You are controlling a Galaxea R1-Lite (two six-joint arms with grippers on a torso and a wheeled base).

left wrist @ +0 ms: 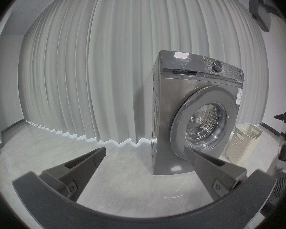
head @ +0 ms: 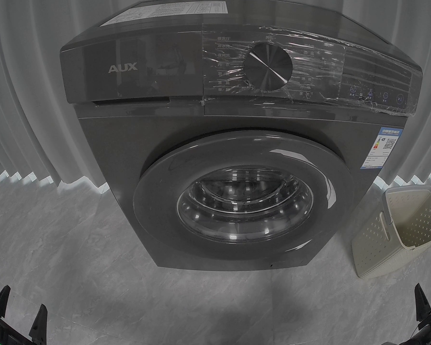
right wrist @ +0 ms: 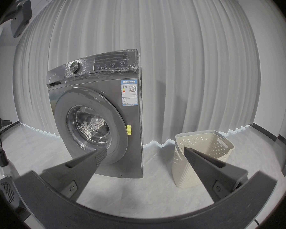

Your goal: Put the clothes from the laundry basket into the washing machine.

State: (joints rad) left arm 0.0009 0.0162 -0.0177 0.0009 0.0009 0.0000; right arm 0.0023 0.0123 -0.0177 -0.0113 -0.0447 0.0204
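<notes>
Head view: grey front-loading washing machine (head: 122, 142), door shut; left gripper (head: 21, 302) and right gripper (right wrist: 143, 150) spread empty; door-opening likely next.

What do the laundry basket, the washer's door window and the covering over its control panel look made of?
Laundry basket: cream moulded plastic, matt, by its punched hole pattern. Door window: clear glass or plastic, glossy reflections. Control panel covering: thin clear plastic film, wrinkled and shiny.

Grey metal front-load washing machine (head: 244, 135) stands on pale marbled floor (head: 81, 264), w/ white pleated curtain (head: 28, 73) behind it. Cream perforated plastic laundry basket (head: 402, 231) sits on floor to machine's right, near its front corner, not touching.
</notes>
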